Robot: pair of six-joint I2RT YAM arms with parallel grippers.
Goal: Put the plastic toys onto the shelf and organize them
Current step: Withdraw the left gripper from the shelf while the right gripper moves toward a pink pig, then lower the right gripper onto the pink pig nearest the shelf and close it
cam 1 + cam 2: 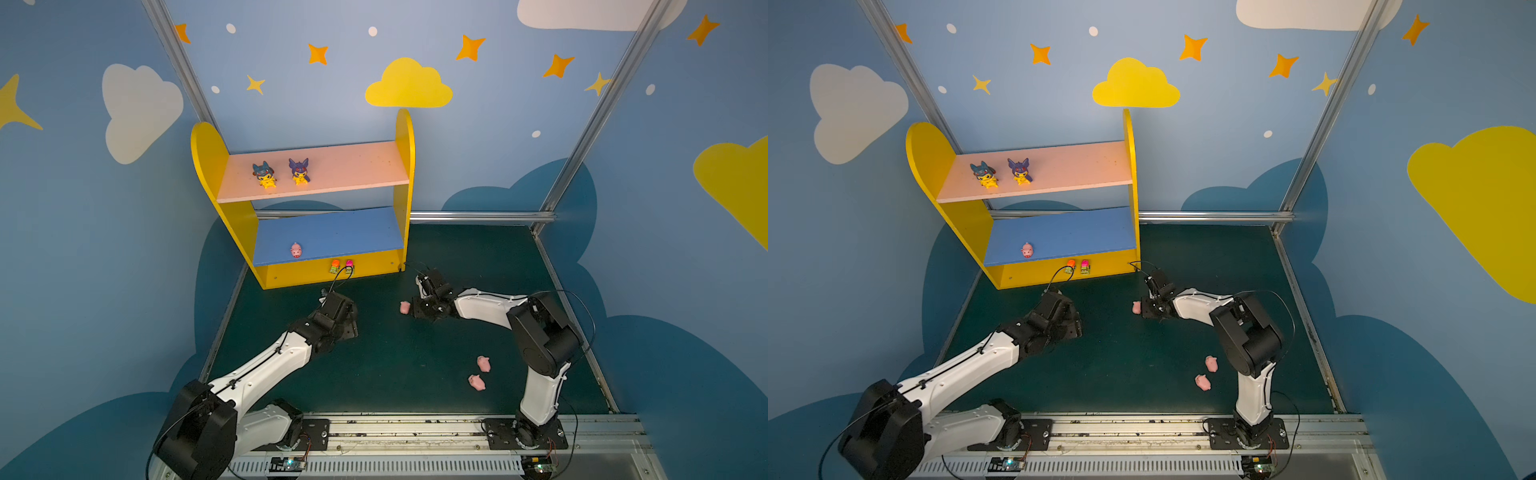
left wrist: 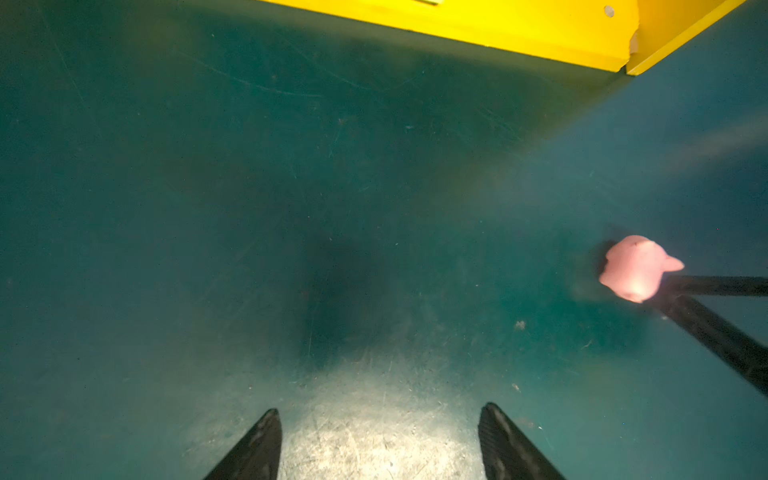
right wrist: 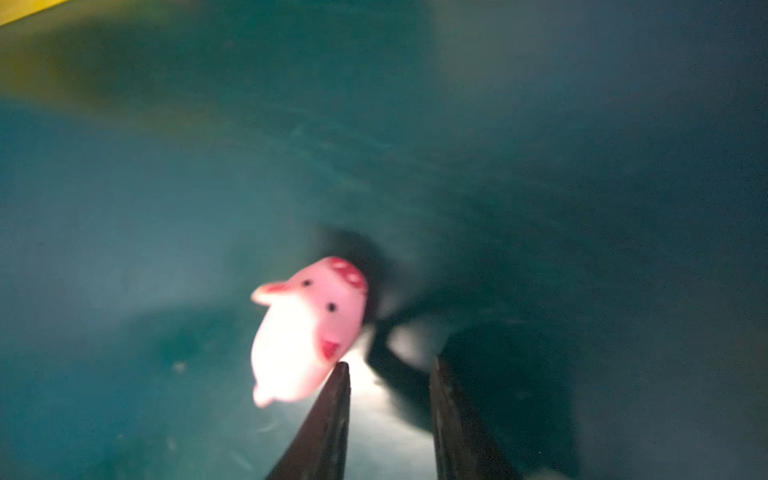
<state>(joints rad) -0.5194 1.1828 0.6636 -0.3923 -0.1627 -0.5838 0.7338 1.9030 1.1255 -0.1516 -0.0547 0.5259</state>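
Currently right gripper (image 3: 390, 365) is low over the green mat (image 1: 395, 353), jaws a narrow gap apart with nothing between them, and a loose pig (image 3: 307, 332) touches the outside of one fingertip. Left gripper (image 2: 380, 411) hangs over bare mat, jaws well apart, empty. Shelf (image 1: 208, 158) stands at the mat's far left: two hooded figurines (image 1: 264, 174) on pink board (image 1: 353, 166), shelved pig (image 1: 296, 250) on blue board (image 1: 353, 232), two cars (image 1: 335, 266) on yellow base (image 1: 299, 276); two more pigs (image 1: 483, 363) lie close together on the mat, apart from both grippers.
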